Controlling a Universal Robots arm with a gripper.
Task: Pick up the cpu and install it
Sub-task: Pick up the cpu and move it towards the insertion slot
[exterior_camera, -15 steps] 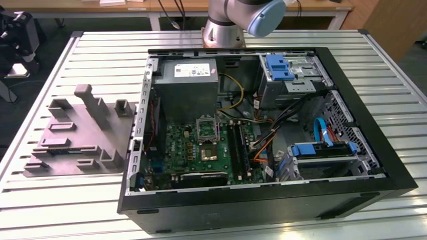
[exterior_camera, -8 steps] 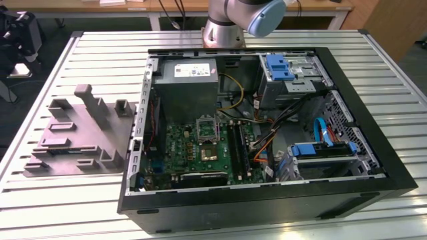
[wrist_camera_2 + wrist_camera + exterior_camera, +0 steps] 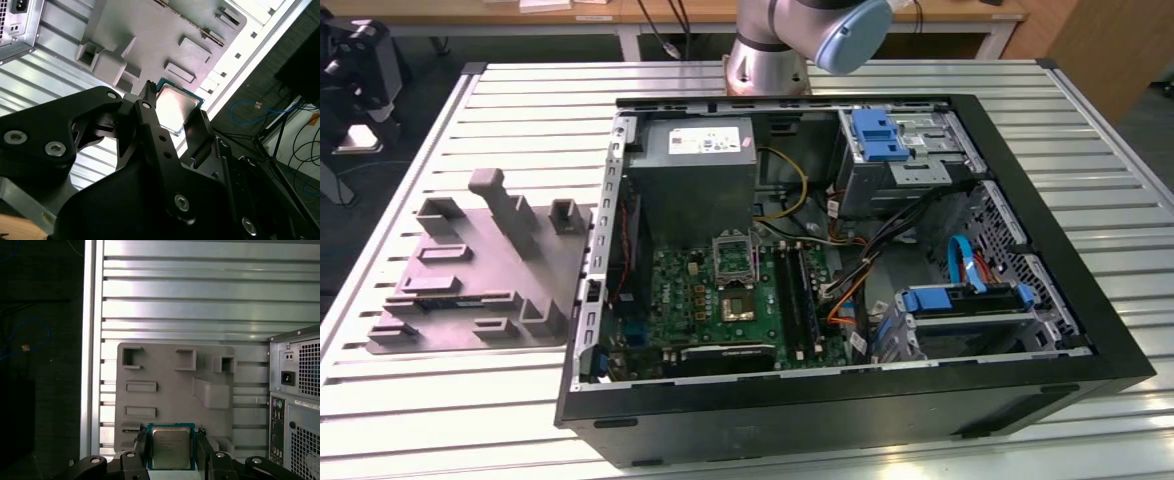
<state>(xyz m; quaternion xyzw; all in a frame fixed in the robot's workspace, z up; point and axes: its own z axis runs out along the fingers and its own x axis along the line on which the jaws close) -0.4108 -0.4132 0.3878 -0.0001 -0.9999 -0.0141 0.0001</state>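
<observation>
The gripper (image 3: 171,446) has its jaws pinching the cpu (image 3: 171,451) by two opposite edges. In both wrist views a black finger (image 3: 141,446) presses against each side of the chip, whose silvery lid faces the cameras inside a thin green rim. The cpu is held in the air above one edge of the grey tray (image 3: 170,385), lifted clear of it. The tray's empty pockets and raised blocks lie spread out beneath it on the slotted metal table (image 3: 200,290). The back of the case (image 3: 300,405), with its power inlet and vent grilles, stands just beside the tray in the first wrist view, so the chip is outside the case. In the exterior view the open case sits in the middle of the table, with the tray at nine o'clock from it and the arm's base (image 3: 767,65) at twelve o'clock. Inside the case the power supply (image 3: 700,170) lies at eleven o'clock and the green motherboard (image 3: 707,300) at seven o'clock. The metal-framed socket (image 3: 738,300) sits near the board's middle, and its centre looks dark. Two drive cages with blue latches (image 3: 878,135) stand at one o'clock and four o'clock. Orange, yellow and black cables (image 3: 847,270) run between them and the board.
</observation>
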